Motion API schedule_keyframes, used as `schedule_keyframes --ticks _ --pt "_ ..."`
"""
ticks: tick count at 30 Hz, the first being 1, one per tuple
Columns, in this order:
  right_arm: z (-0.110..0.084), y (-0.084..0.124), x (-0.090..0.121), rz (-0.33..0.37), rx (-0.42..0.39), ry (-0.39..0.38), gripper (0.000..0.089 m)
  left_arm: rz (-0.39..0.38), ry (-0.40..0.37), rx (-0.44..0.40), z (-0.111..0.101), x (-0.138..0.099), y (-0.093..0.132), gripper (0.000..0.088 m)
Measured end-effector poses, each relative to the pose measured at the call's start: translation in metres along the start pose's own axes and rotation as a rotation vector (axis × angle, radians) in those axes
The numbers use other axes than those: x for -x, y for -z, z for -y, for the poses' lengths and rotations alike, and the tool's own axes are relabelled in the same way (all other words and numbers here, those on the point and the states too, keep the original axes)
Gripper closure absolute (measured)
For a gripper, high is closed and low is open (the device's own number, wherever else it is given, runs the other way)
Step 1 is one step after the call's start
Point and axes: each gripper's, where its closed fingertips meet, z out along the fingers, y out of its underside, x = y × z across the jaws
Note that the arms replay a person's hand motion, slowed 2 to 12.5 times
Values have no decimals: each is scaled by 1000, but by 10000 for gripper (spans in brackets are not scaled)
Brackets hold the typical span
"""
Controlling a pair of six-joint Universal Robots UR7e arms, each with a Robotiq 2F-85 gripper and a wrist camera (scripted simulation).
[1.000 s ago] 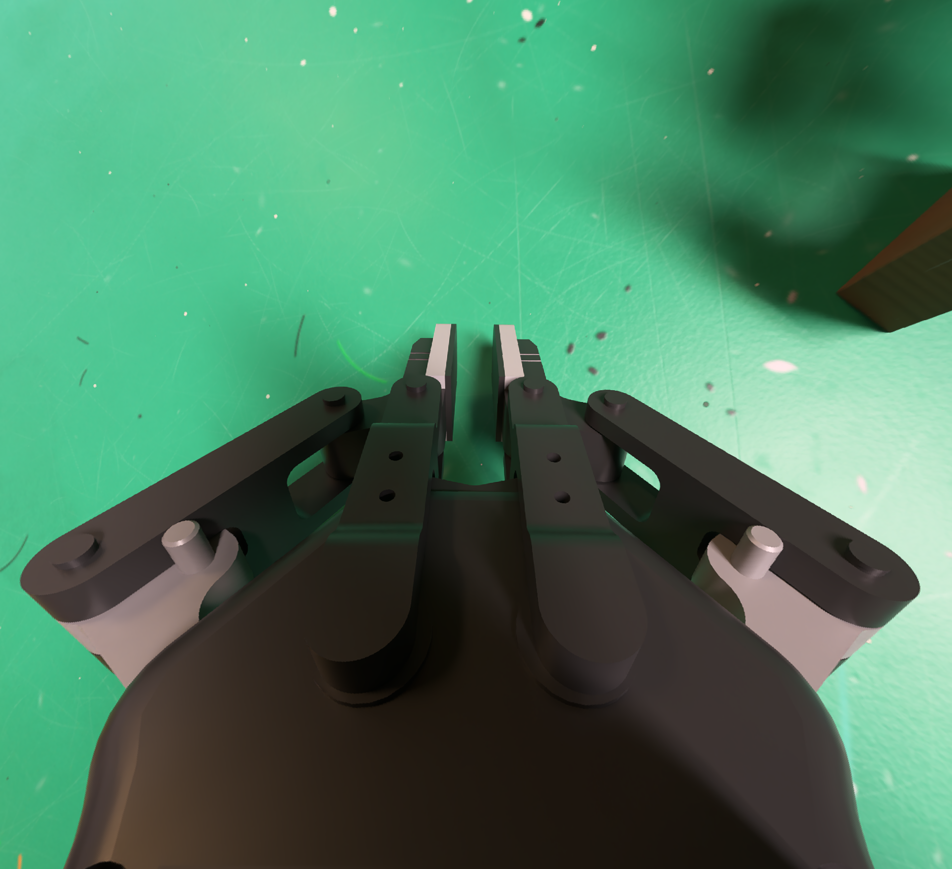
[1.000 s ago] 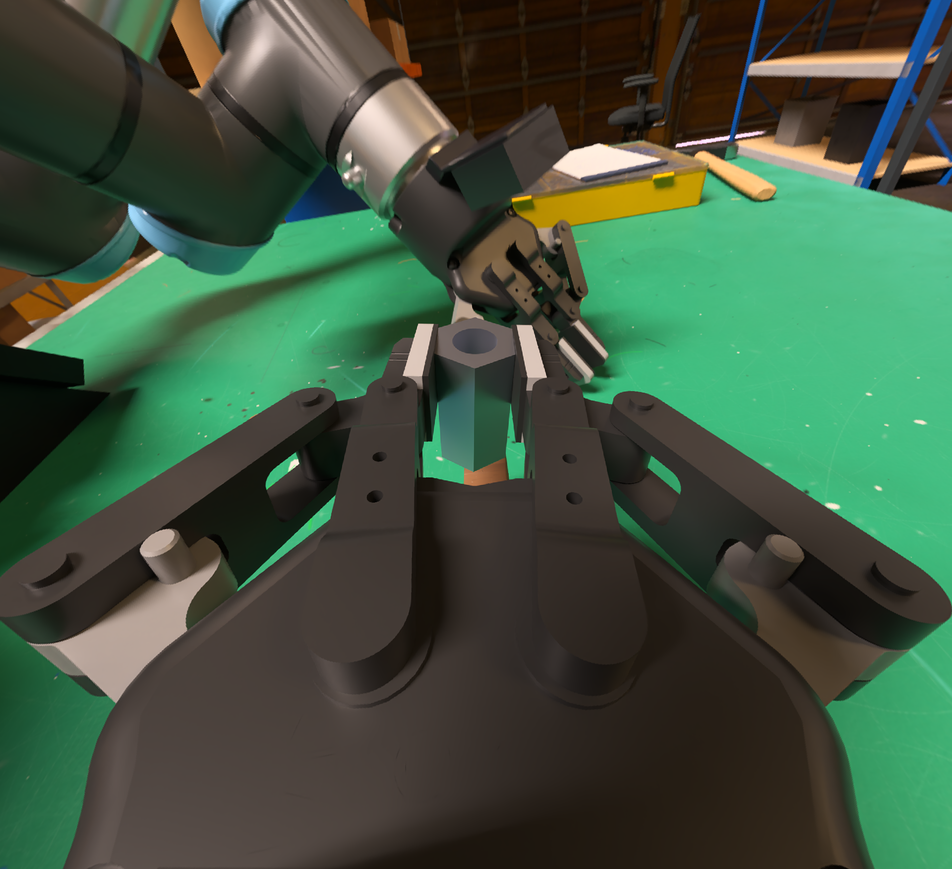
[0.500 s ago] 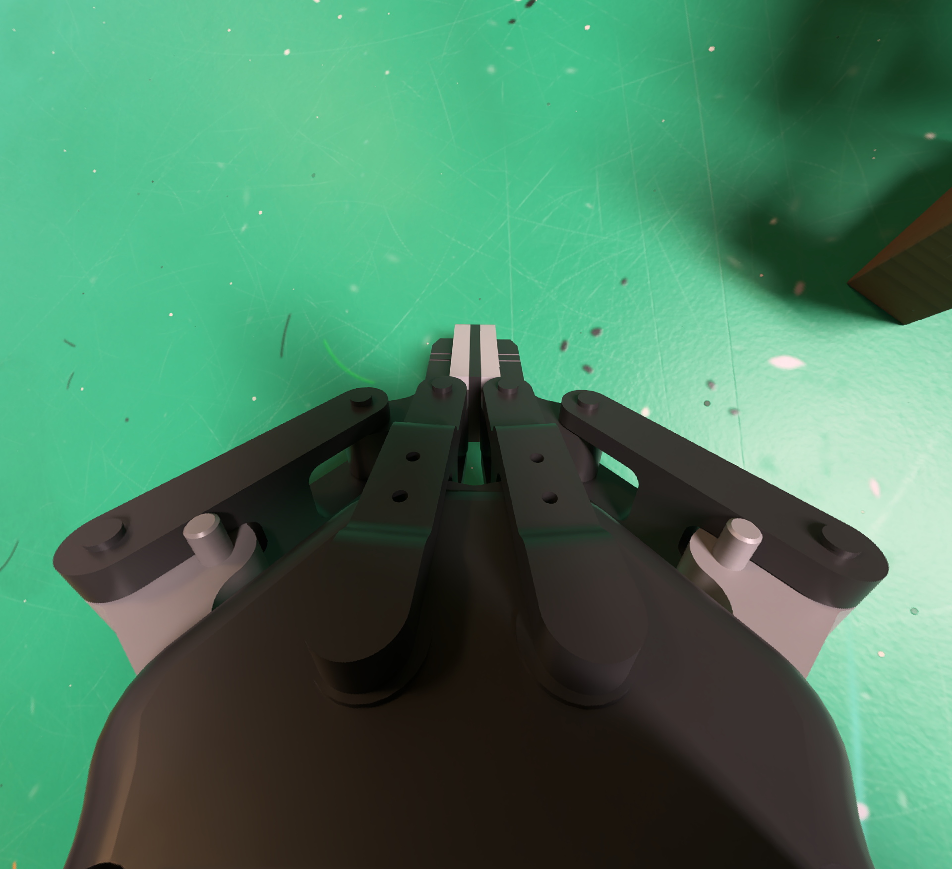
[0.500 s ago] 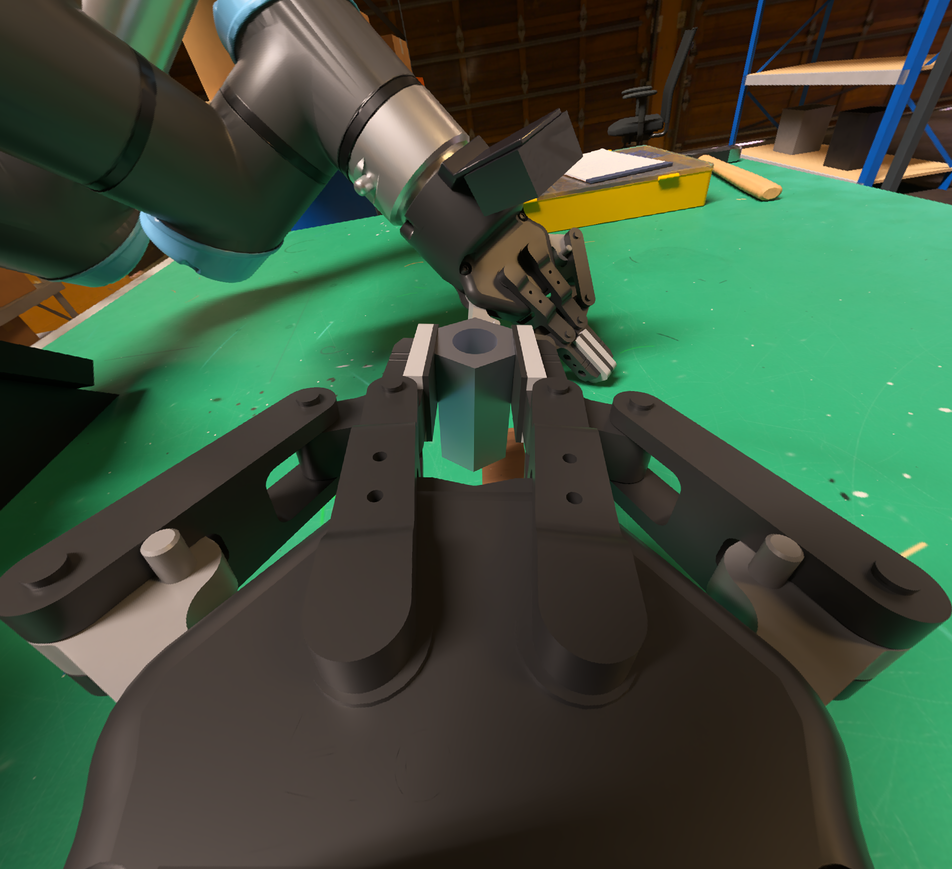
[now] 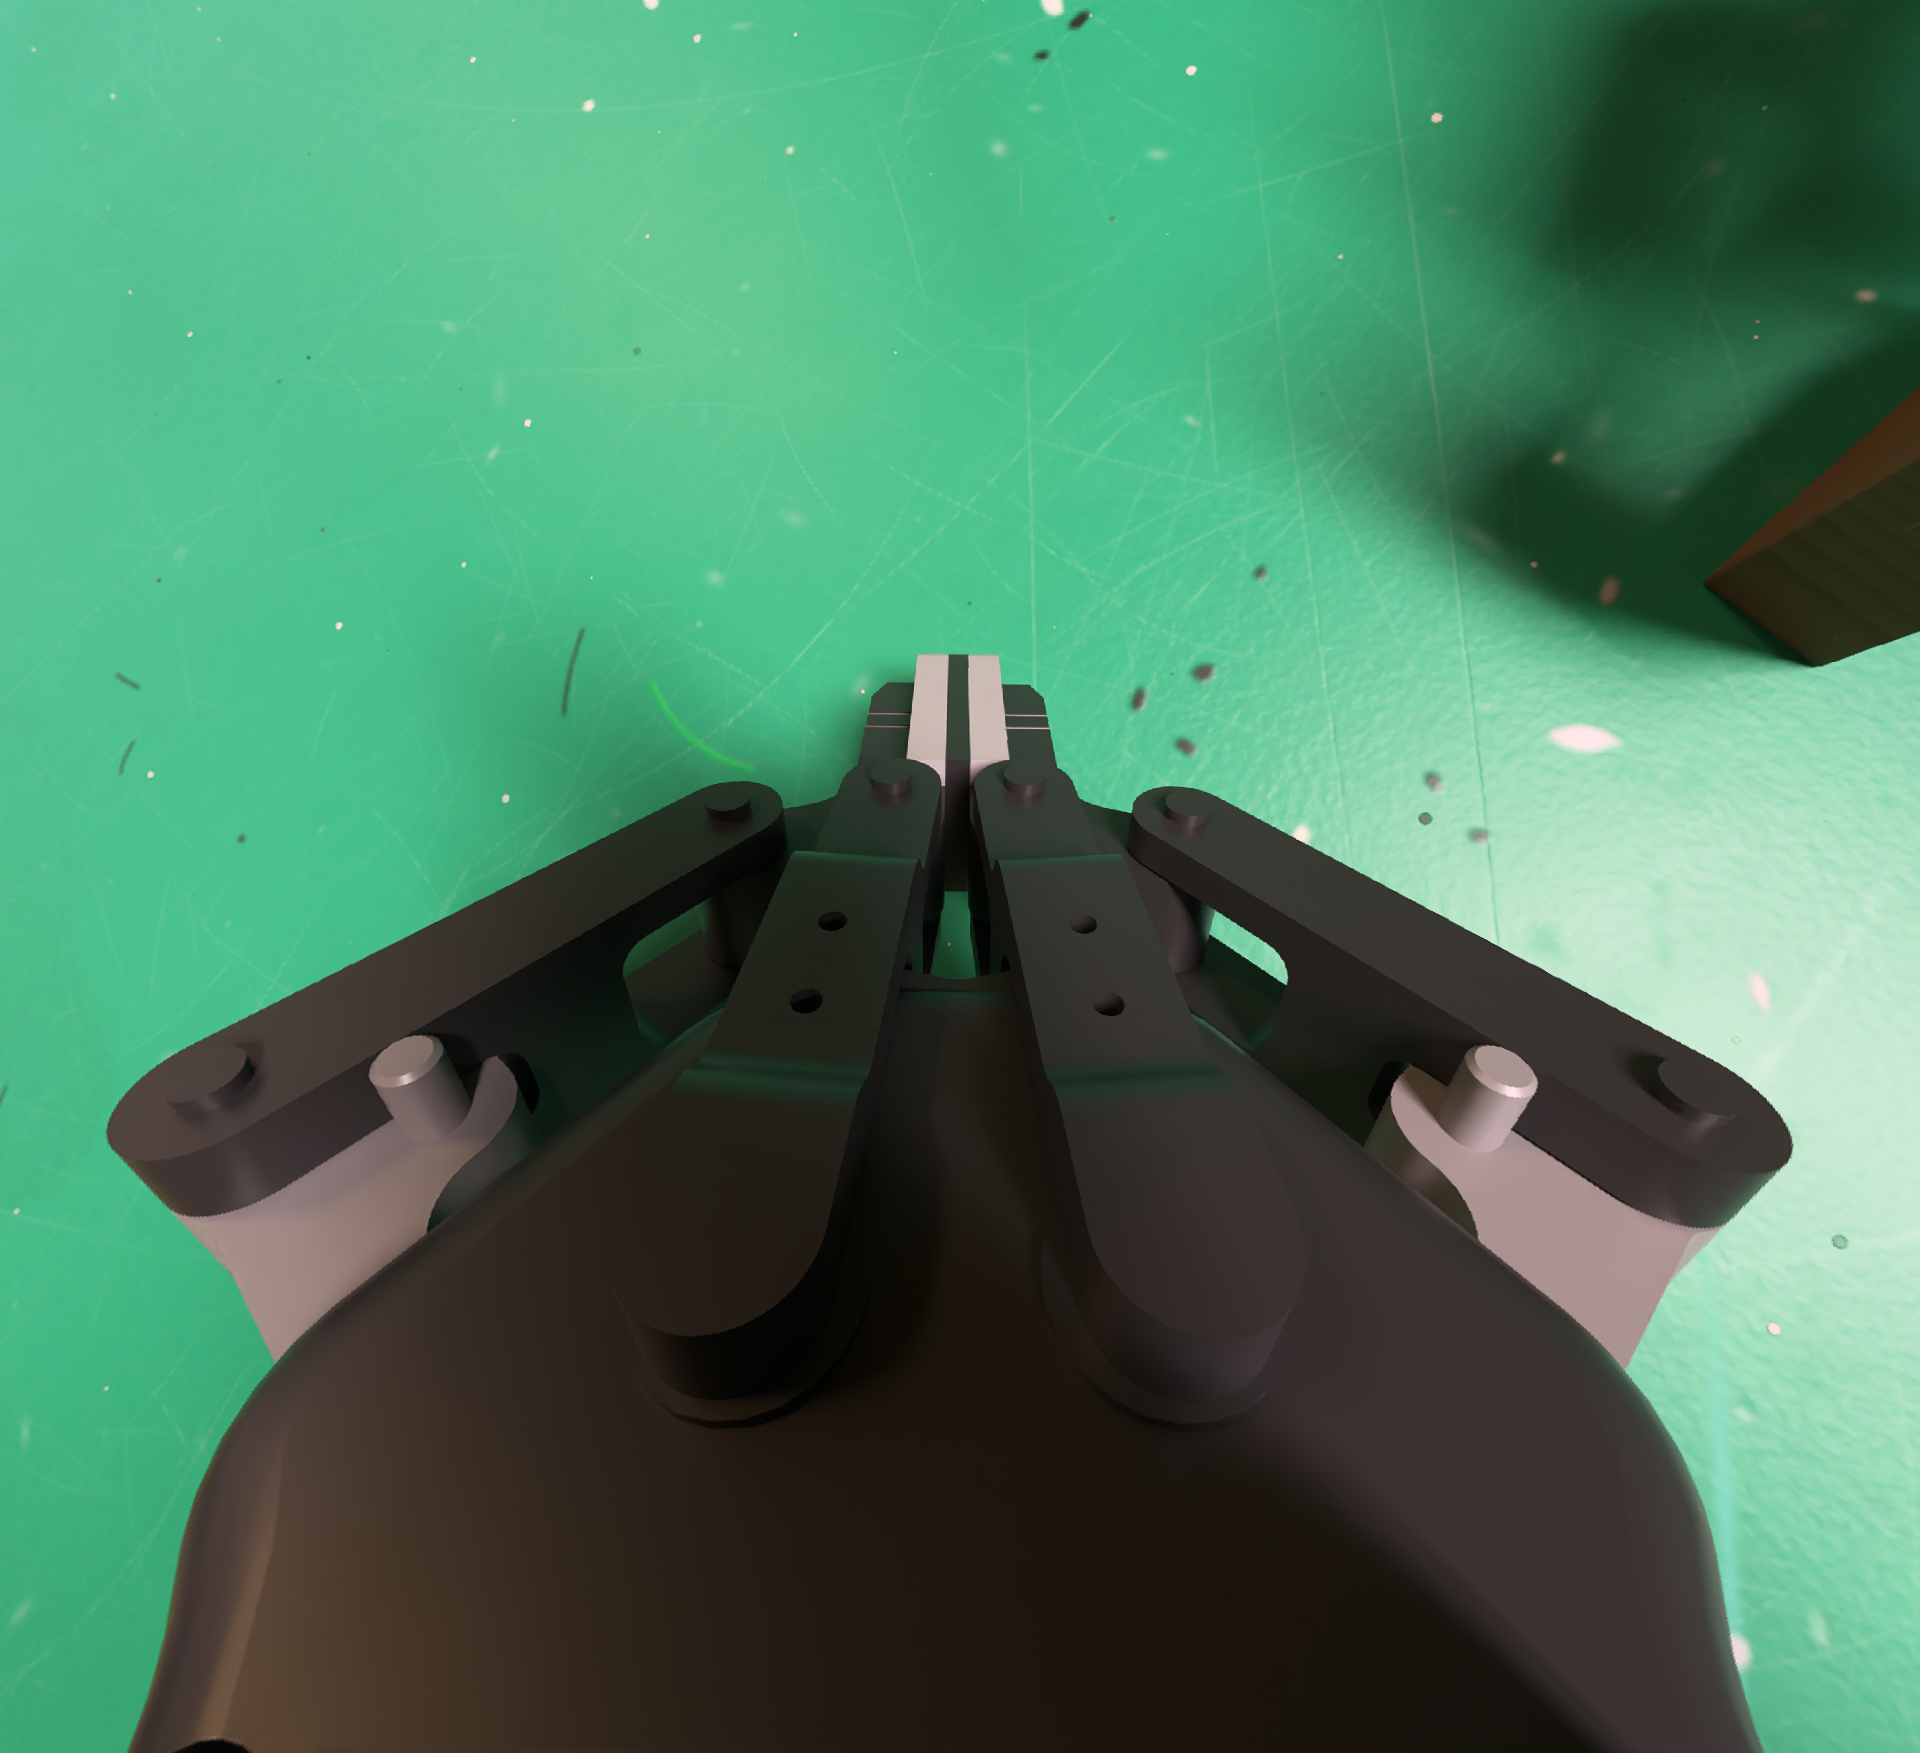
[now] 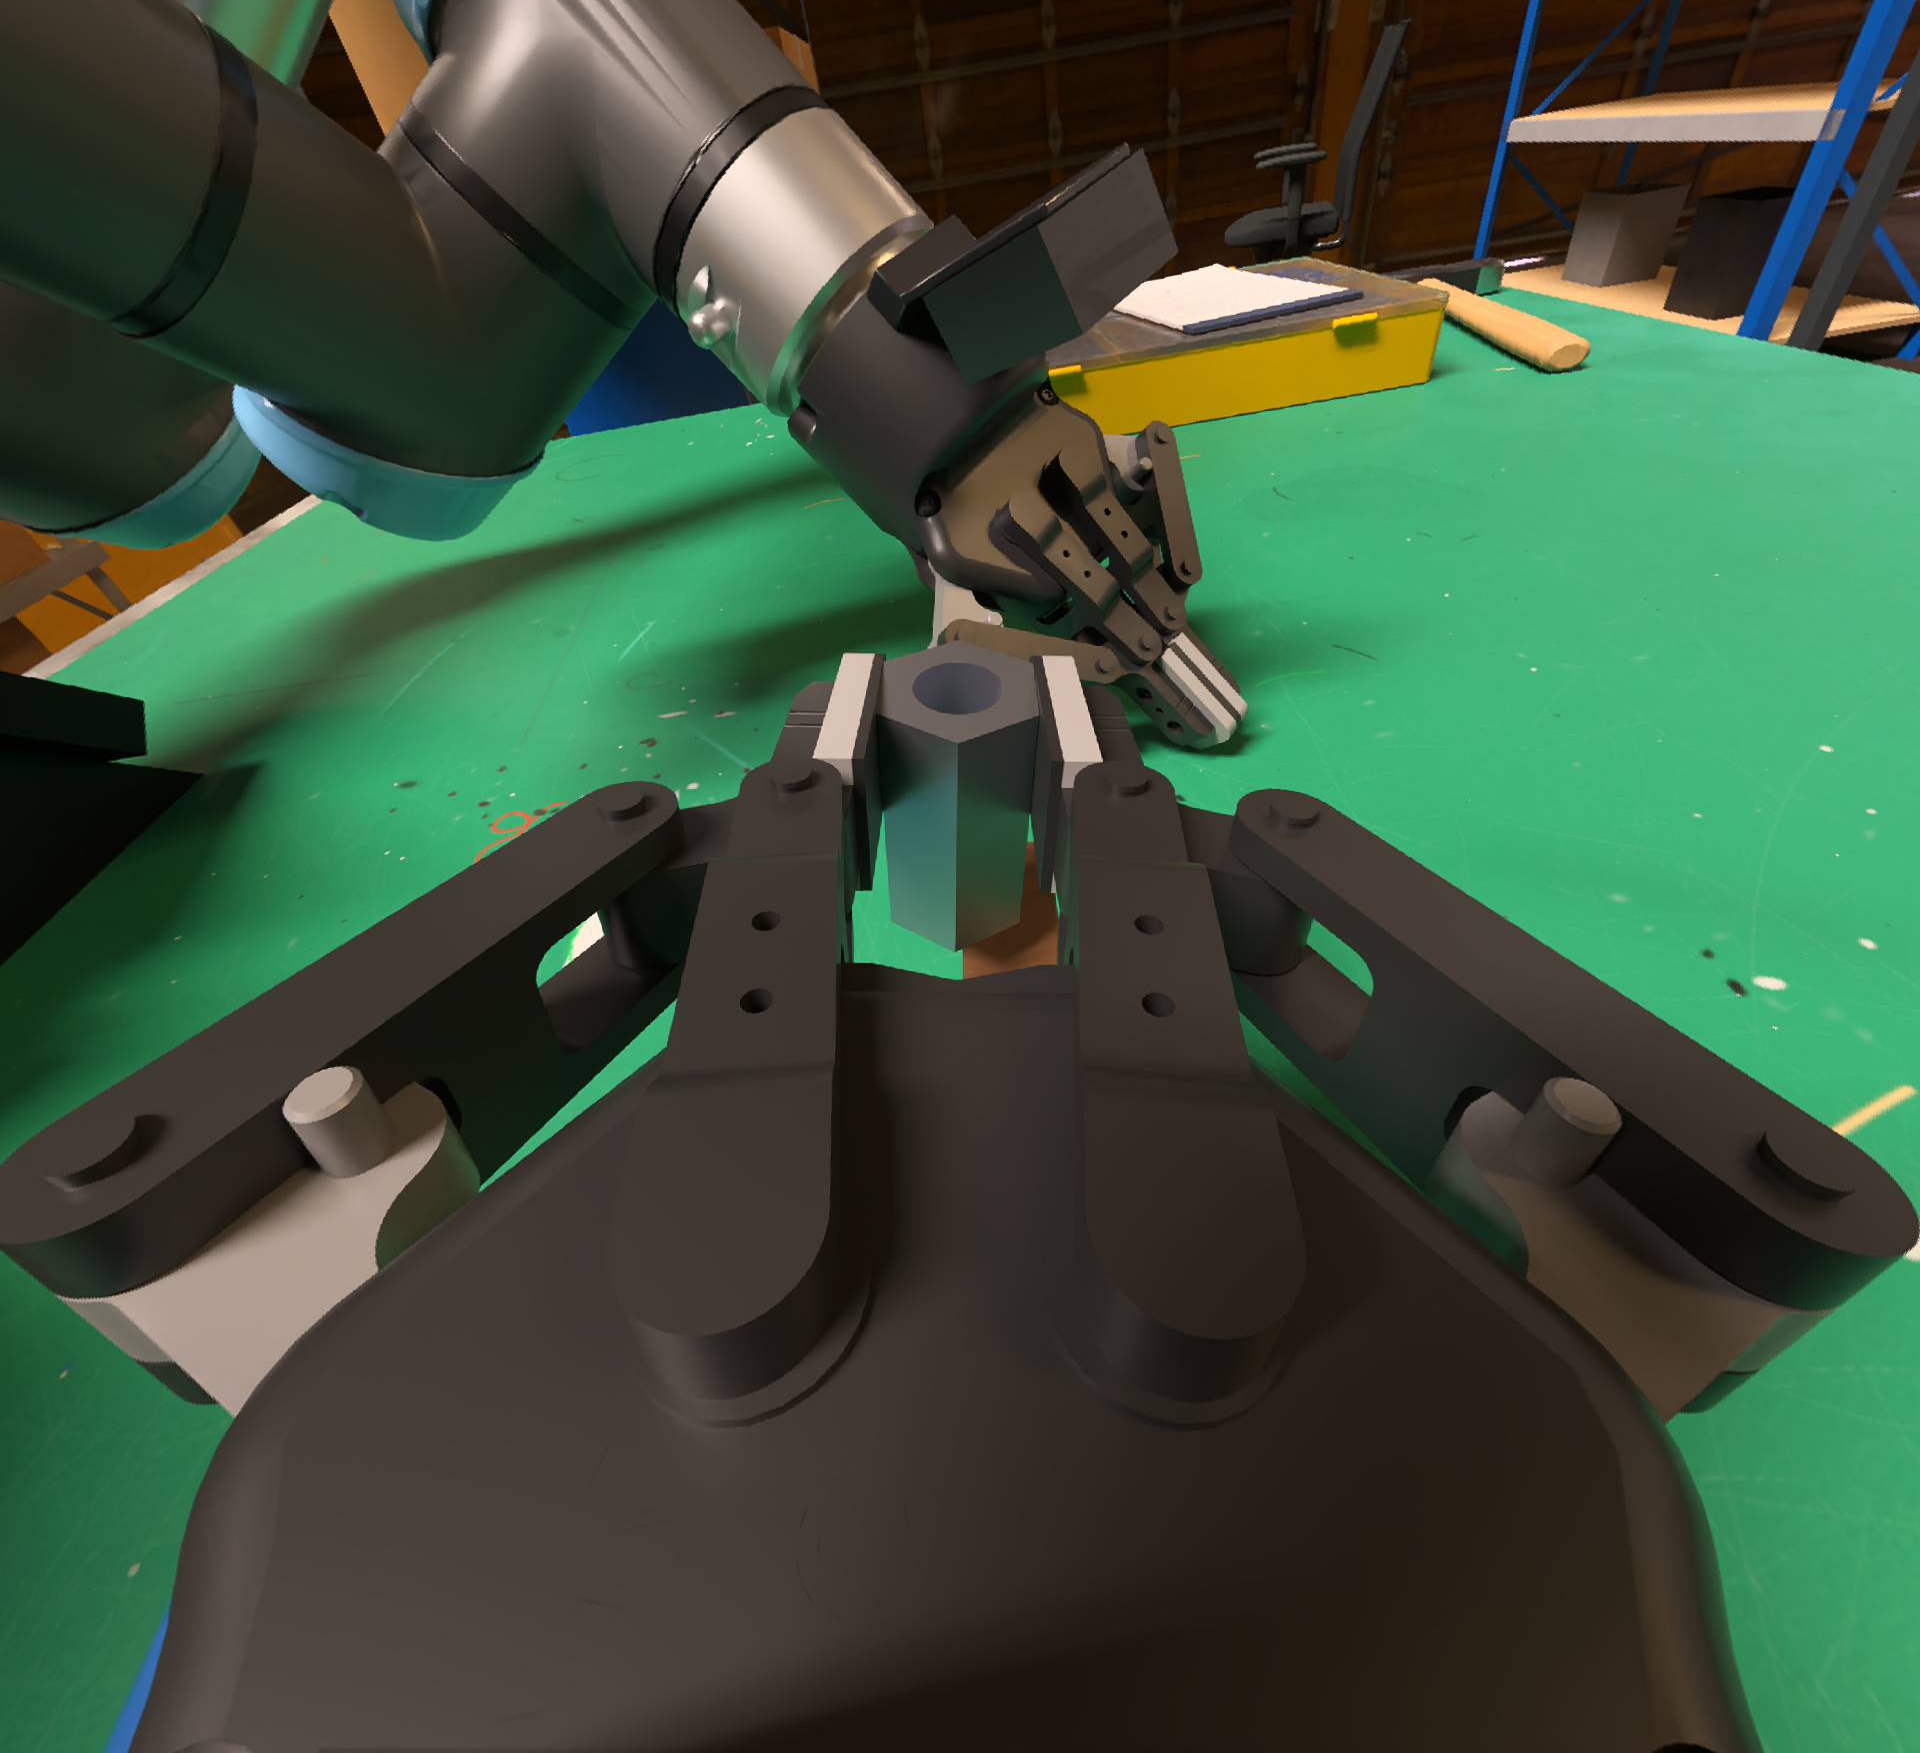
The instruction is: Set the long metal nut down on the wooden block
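The left gripper [image 5: 957, 704] points down at the green table [image 5: 623, 301], its two pale pads pressed together with nothing between them. To the right of the gripper, at the frame's edge, a corner of the wooden block [image 5: 1839, 576] rests on the table, with a dark shadow lying beside it.

nut [image 6: 956, 799]: between right gripper's [image 6: 956, 716] fingers
block [image 6: 1003, 934]: below nut
left gripper [image 6: 1195, 701]: just beyond, right
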Motion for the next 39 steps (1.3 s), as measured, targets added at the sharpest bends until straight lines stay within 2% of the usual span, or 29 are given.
schedule_keyframes --ticks 9,25,39 --pt "-2 -1 -2 -7 5 8 652 -22 26 -11 0 0 0 882" --pt "-4 1 -5 -18 21 19 652 2 5 -14 1 0 -1 882" --pt "-6 0 -5 -22 30 24 652 -7 7 -18 1 0 -1 882"
